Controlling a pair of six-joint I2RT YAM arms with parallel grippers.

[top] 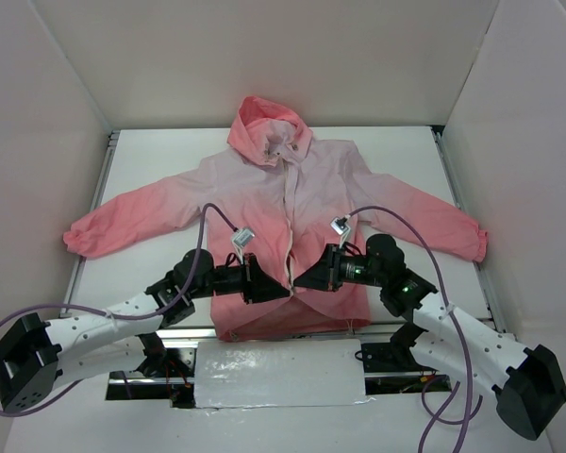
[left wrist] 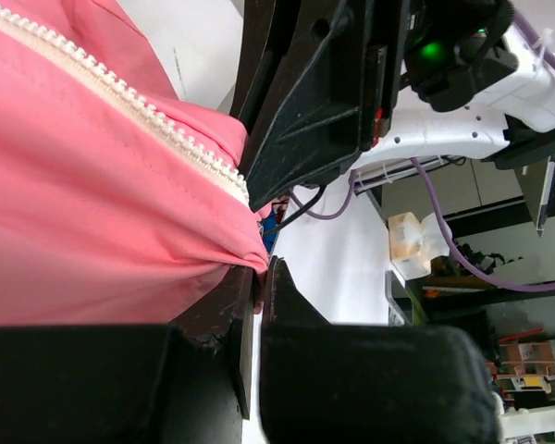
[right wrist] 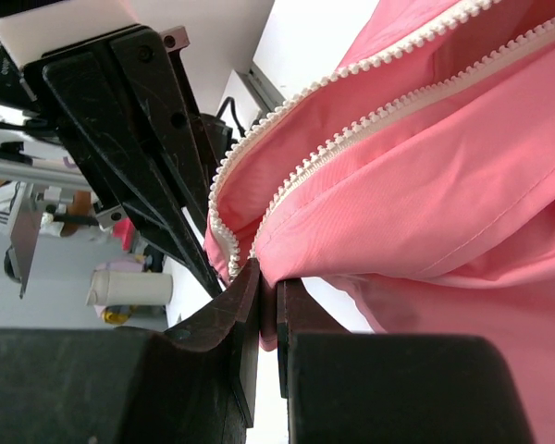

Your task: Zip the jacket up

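The left gripper point(top: 274, 286) and right gripper point(top: 305, 279) each pinch a lower front edge of the jacket point(top: 292, 189); bringing the zipper point(right wrist: 351, 131) ends level, fabric taut, should help them engage

Both arms stretched in from the table's near edge, elbows out, wrists angled inward. Left gripper point(top: 283, 287) and right gripper point(top: 300, 280) faced each other, tips just beside, each pinched tight on the jacket point(top: 321, 184).
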